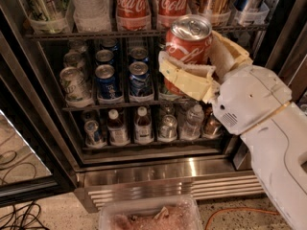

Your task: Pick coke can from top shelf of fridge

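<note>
My gripper [199, 66] is shut on a red coke can [187, 44] with white script and a silver top. It holds the can tilted, in front of the open fridge [144, 169] and just below the front rail of the top shelf [96, 33]. Two more coke cans [132, 4] stand in the middle lanes of the top shelf behind it. The yellow fingers [184, 78] wrap the can's lower half. My white arm [268, 128] comes in from the lower right.
A can and a water bottle [88, 4] stand on the top shelf's left, more cans at its right. Blue cans [139, 75] fill the middle rack, small bottles [144, 126] the lower one. The steel grille and a plastic tub [148, 217] lie below. Cables lie on the floor at left.
</note>
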Controlling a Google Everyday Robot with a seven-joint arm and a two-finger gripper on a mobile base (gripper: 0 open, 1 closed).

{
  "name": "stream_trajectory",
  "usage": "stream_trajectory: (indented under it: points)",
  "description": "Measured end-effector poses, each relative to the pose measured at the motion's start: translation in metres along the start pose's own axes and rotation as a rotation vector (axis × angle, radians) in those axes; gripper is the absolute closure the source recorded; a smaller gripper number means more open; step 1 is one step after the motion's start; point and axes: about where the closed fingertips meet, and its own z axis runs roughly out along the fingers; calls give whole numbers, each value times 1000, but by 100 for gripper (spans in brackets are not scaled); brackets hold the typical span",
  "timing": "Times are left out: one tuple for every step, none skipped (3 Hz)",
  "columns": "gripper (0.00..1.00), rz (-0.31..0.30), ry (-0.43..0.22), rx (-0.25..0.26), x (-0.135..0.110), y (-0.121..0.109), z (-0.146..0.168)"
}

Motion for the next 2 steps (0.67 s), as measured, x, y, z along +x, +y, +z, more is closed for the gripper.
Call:
stream_trajectory:
  points:
    - [100, 14, 56, -36, 22, 22, 2]
    - [100, 89, 125, -103, 49, 48, 1]
